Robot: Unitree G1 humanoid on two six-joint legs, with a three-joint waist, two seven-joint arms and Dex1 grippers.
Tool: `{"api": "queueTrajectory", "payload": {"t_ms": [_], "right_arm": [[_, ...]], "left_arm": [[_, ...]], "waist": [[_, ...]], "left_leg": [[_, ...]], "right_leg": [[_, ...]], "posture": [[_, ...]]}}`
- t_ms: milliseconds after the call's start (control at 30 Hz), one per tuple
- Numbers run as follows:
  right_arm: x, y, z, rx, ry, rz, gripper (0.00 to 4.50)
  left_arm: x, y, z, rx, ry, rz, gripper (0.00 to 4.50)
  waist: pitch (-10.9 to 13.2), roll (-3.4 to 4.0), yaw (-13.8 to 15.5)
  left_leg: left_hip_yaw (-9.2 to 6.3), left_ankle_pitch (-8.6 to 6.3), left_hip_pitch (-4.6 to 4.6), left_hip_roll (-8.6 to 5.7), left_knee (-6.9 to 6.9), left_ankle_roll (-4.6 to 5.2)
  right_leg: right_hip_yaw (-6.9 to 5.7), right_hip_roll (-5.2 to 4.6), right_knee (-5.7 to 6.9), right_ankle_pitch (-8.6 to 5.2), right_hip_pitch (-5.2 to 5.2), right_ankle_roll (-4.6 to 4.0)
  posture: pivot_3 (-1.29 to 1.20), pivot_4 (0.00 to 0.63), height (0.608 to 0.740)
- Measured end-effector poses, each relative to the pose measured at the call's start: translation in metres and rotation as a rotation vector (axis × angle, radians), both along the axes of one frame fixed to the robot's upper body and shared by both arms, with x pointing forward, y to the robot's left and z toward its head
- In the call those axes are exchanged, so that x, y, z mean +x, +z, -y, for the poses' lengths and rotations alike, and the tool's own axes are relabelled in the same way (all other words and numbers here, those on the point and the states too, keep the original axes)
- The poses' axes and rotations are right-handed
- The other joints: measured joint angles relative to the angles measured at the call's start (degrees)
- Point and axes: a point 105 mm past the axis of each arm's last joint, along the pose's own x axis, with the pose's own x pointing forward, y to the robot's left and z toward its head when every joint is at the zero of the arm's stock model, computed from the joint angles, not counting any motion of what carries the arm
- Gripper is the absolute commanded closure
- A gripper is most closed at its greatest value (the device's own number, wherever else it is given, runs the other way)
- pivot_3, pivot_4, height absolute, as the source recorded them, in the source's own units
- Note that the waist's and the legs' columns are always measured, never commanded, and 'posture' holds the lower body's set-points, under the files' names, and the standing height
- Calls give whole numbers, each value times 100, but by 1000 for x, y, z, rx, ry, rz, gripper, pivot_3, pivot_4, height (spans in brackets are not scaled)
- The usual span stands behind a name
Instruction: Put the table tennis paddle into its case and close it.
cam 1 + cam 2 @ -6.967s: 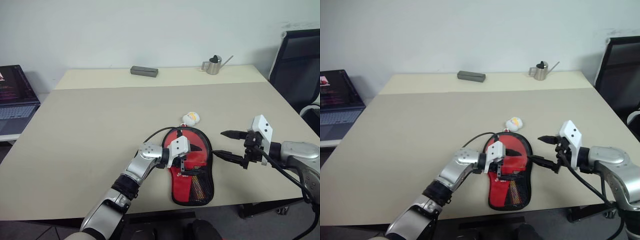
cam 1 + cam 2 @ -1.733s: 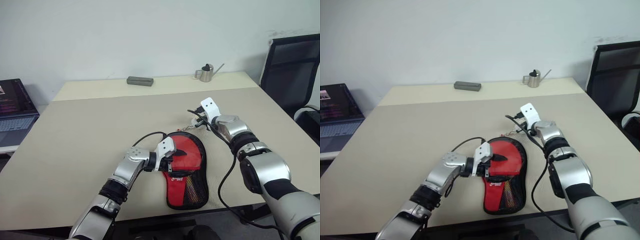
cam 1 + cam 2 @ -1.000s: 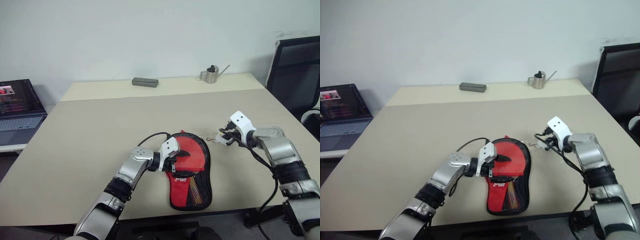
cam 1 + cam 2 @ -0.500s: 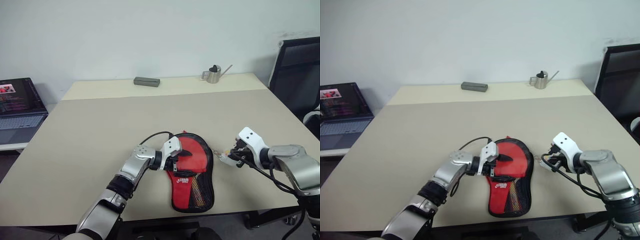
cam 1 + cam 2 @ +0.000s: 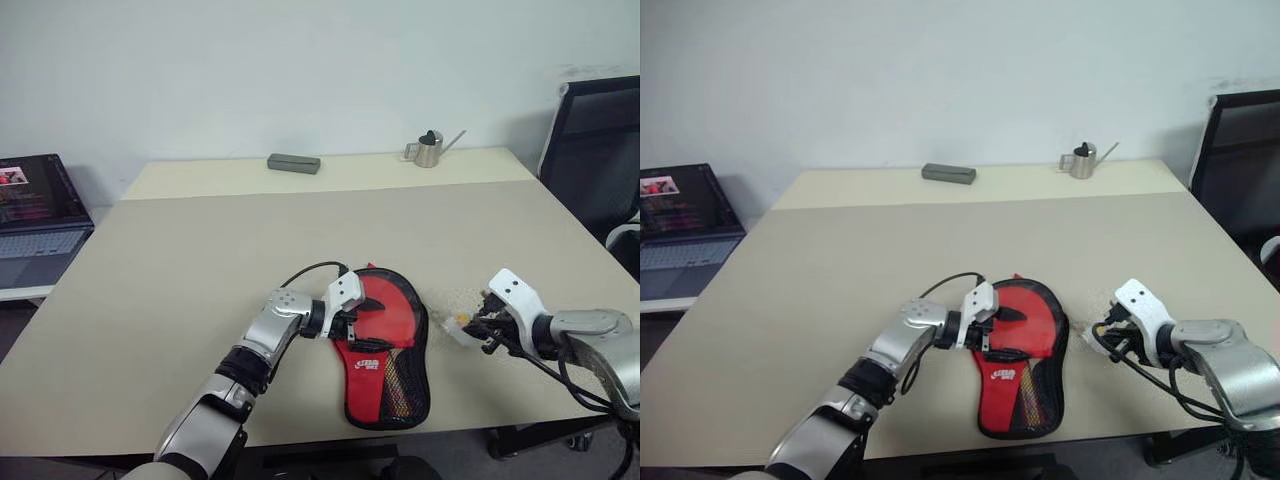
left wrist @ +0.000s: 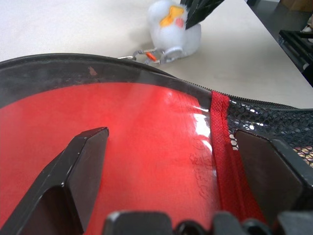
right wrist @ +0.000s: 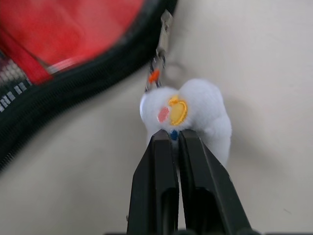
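Observation:
The red case (image 5: 388, 362), with black trim and a mesh pocket, lies flat near the table's front edge. My left gripper (image 5: 370, 323) is open, its fingers (image 6: 83, 164) spread wide over the case's round red part (image 6: 146, 137). The small white duck charm (image 7: 205, 105) lies on the table just right of the case, joined to its rim by a short chain (image 7: 159, 58). My right gripper (image 7: 171, 137) is shut on the charm, which is also seen from the head (image 5: 459, 321). The paddle is hidden; something pale and striped shows through the mesh (image 5: 397, 378).
At the table's far edge lie a grey box (image 5: 293, 163) and a small metal watering can (image 5: 427, 148). A laptop (image 5: 35, 205) stands off the table to the left and a black chair (image 5: 595, 140) to the right. The table (image 5: 200, 240) is wide and bare on the left.
My right gripper has drawn the duck charm along the case's right rim, from near its top toward the table's front edge. The left gripper has stayed on the case.

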Motion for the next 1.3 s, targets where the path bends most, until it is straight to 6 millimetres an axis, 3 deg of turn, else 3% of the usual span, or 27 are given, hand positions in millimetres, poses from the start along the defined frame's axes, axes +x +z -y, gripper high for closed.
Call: {"api": "queueTrajectory", "payload": {"t_ms": [67,200,533,833,933,1133,1300], "right_arm": [[4,1,1,19,-31,-3,3804],[12,4,13,18,-103,2,2479],[35,2,12,128,-204,-13,2479],[40,-8,8,113,-190,-29,2479],[40,-8,7,121,-183,-31,1966],[33,-13,2,155,-167,-84,13],[27,-8,1,170,-154,-87,13]], "left_arm": [[0,0,0,-1,-1,0,0],[0,0,0,-1,-1,0,0],[0,0,1,-1,-1,1,0],[0,0,1,-2,-1,1,0],[0,0,1,-2,-1,1,0],[0,0,1,-1,-1,1,0],[0,0,1,-1,-1,1,0]], "waist": [[0,1,0],[0,1,0],[1,2,-4],[0,1,-3],[0,1,-3],[1,2,-4],[1,2,-4]], "left_leg": [[2,0,-1,-2,0,0],[-2,0,-1,-3,0,1],[-1,13,-1,-4,0,22],[-1,11,-1,-4,0,20],[-1,11,-1,-4,0,20],[0,7,-1,-4,0,13],[-1,0,-2,-4,0,1]], "right_leg": [[2,-3,0,0,0,0],[-1,-4,0,0,1,1],[0,-2,0,0,2,1],[2,-3,0,0,2,1],[1,-3,0,0,2,2],[2,-3,0,0,2,2],[1,-4,-1,-1,1,2]], "posture": [[0,150,740],[0,150,740],[0,150,740],[0,150,740],[0,150,740],[0,150,740],[0,150,740]]}}
